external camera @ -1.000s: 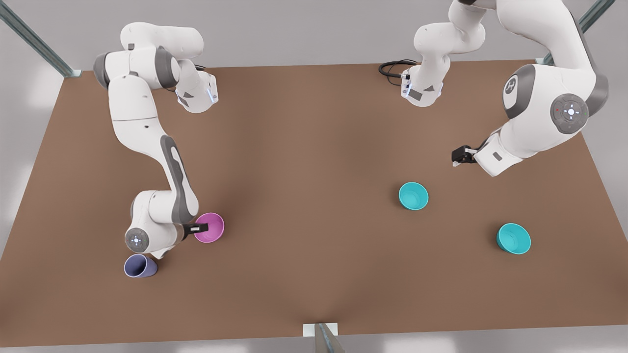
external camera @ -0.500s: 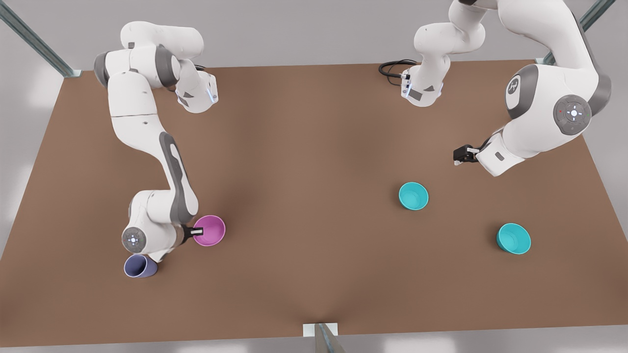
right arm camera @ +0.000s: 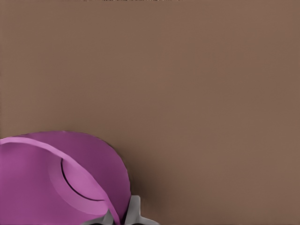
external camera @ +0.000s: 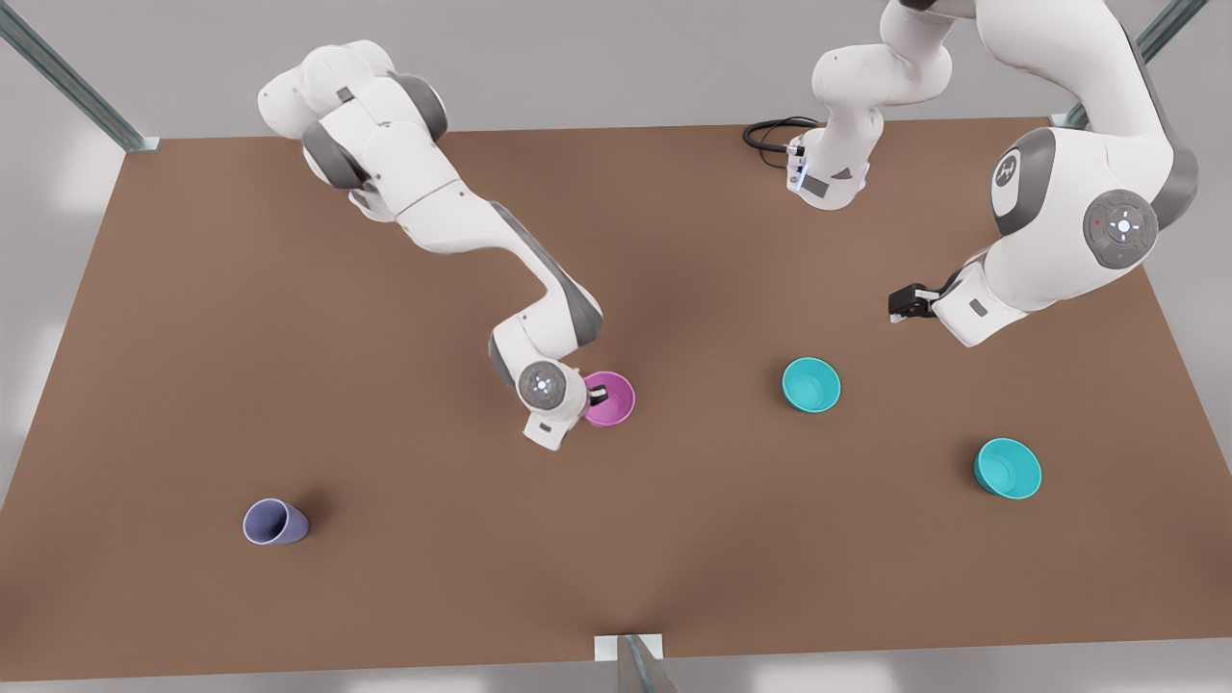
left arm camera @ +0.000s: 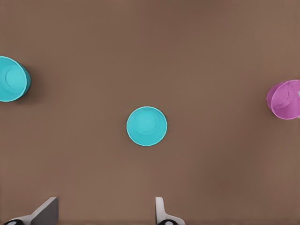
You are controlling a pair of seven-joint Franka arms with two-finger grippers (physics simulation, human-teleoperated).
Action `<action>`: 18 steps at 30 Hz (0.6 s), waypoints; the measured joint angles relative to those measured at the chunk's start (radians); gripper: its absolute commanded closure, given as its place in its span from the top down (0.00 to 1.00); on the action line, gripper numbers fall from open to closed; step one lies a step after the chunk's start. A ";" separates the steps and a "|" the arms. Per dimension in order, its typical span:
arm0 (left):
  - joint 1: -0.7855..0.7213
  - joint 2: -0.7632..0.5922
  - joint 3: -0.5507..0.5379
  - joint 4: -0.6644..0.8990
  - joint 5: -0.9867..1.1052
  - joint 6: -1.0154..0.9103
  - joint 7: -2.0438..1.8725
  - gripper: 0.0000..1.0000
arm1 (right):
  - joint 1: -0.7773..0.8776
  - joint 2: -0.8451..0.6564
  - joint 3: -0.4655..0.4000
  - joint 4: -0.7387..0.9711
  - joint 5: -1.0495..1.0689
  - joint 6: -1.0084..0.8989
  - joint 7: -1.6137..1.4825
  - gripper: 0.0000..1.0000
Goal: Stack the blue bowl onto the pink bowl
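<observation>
Now: pink bowl held at mid-table, blue bowls untouched

Near the table's [external camera: 192, 318] middle in the front view, the right gripper [external camera: 599, 395] is clenched on the rim of the pink bowl [external camera: 613, 401]. One finger sits inside the bowl and the other is hidden on the outer side. In the right wrist view the pink bowl [right arm camera: 56, 183] fills the lower corner, its wall pinched between the fingertips [right arm camera: 133, 211]. Whether the bowl rests on the table or is lifted just off it cannot be told.

The left gripper [external camera: 900, 308] hangs above the table on the front view's right, with its jaws spread apart and nothing between them. The left wrist view looks straight down, and its two fingertips [left arm camera: 160, 211] show wide apart. The blue bowl [external camera: 811, 385] stands upright on the table near that gripper, apart from it. In the left wrist view the blue bowl [left arm camera: 146, 126] lies near the centre. It is well apart from the pink bowl [left arm camera: 285, 99].

A twin bowl [external camera: 1008, 468] of the same blue stands farther toward the front view's right, nearer the front edge. A cup [external camera: 274, 523] of lavender grey stands upright toward the front view's left, well apart from everything else.
</observation>
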 measured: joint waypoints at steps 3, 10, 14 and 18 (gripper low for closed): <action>0.000 0.004 0.000 0.000 0.000 0.000 0.000 1.00 | 0.022 0.031 0.006 0.023 0.001 0.069 0.072 0.35; 0.011 0.019 0.000 -0.002 -0.001 -0.001 0.000 1.00 | -0.015 -0.035 0.007 0.027 -0.054 0.107 0.248 1.00; 0.051 0.061 0.003 -0.048 -0.045 0.022 0.007 1.00 | -0.224 -0.166 -0.045 -0.012 -0.052 -0.122 0.218 1.00; 0.050 0.086 0.075 -0.338 -0.129 0.189 0.054 1.00 | -0.588 -0.287 -0.082 -0.088 -0.095 -0.331 0.048 1.00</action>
